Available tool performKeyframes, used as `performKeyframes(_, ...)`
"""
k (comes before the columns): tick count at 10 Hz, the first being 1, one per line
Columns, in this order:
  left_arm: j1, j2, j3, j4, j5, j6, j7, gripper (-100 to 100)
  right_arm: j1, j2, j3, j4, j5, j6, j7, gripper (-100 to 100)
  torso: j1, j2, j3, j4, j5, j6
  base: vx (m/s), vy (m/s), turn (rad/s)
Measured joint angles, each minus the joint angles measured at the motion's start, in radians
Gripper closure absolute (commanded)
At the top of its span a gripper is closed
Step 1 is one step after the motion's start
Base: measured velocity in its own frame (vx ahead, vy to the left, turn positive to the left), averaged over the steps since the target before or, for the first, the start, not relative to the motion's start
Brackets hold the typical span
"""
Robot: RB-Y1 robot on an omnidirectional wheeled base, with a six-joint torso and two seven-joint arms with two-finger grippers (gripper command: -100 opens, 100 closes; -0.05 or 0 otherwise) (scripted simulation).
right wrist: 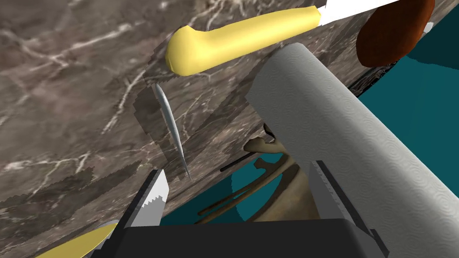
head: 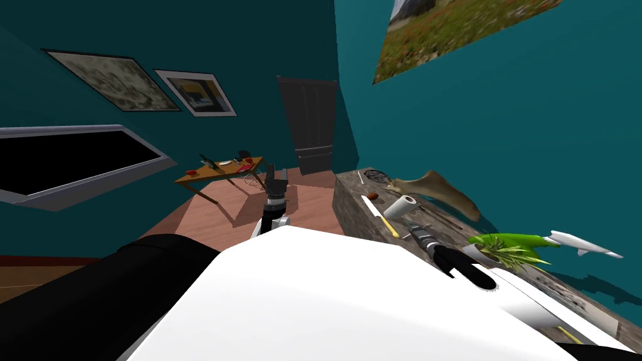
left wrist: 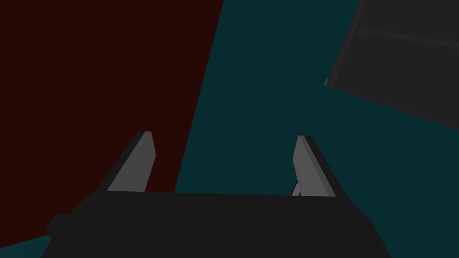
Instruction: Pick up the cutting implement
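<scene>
The marbled worktop [head: 351, 207] carries a pale pot [head: 476, 251] holding a green plant [head: 511, 243]. Near its front edge a paper roll [right wrist: 349, 134] lies just beside the yellow-handled knife [right wrist: 242, 38]; close up, a thin grey sliver [right wrist: 172, 130] shows by the handle. Right gripper [right wrist: 237, 168] and left gripper [left wrist: 224, 134] gape wide, empty.

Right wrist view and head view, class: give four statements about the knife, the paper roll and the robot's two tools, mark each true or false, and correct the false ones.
1. The knife with a yellow handle and white blade lies on the brown veined stone counter. True.
2. The right tool is shut on the knife's handle. False: its fingers stand open and empty, short of the handle.
3. The white paper towel roll stands upright. False: it lies on its side next to the knife.
4. The left tool is open, holding nothing. True.
</scene>
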Motion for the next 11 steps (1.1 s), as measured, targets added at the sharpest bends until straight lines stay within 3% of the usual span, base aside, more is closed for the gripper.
performKeyframes(2, 0.000, 0.000, 0.000, 0.000, 0.000, 0.000, 0.000, 0, 0.006, -0.035, 0.006, 0.026, -0.028, 0.043, -0.013, -100, -0.001, -0.001, 0.000, 0.000, 0.000, 0.000, 0.040, -0.018, 0.171)
performKeyframes(6, 0.000, 0.000, 0.000, 0.000, 0.000, 0.000, 0.000, 0, 0.058, -0.105, -0.008, 0.041, -0.090, 0.129, -0.041, -100, -0.001, 0.000, 0.000, 0.000, 0.000, 0.000, 0.033, -0.018, 0.132)
performKeyframes(11, 0.000, 0.000, 0.000, 0.000, 0.000, 0.000, 0.000, 0, 0.078, -0.191, 0.001, 0.077, -0.176, 0.248, -0.075, -100, -0.001, 0.000, 0.000, 0.000, 0.000, 0.000, 0.041, -0.024, 0.142)
